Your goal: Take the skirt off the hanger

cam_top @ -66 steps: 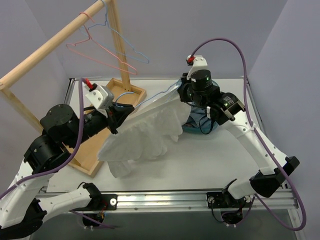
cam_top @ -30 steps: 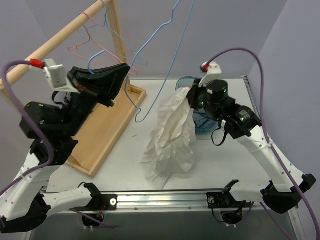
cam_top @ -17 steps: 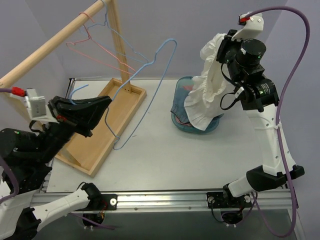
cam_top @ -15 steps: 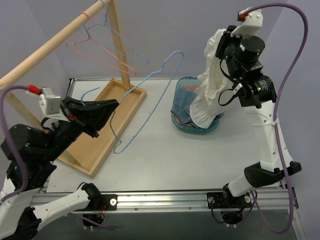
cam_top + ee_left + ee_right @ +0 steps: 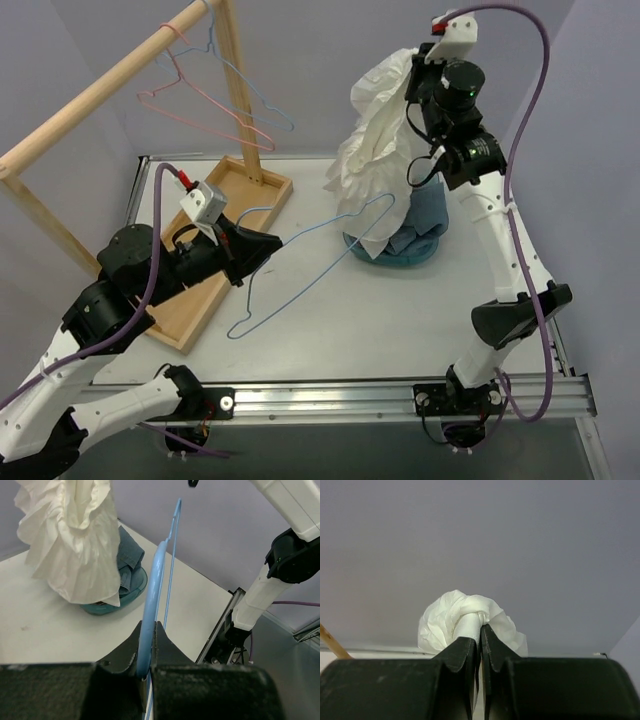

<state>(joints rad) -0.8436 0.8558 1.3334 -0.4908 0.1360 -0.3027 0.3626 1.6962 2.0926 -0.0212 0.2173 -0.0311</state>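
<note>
- High over the far right of the table, my right gripper is clamped on the top of the white skirt.
- The skirt hangs bunched, its hem down at the teal basin. It's clear of the hanger.
- My left gripper is pinched on the blue wire hanger, held high between the wooden tray and the basin.
- The hanger's far end sits just beside the skirt's hem.
- Blue denim is in the basin.
</note>
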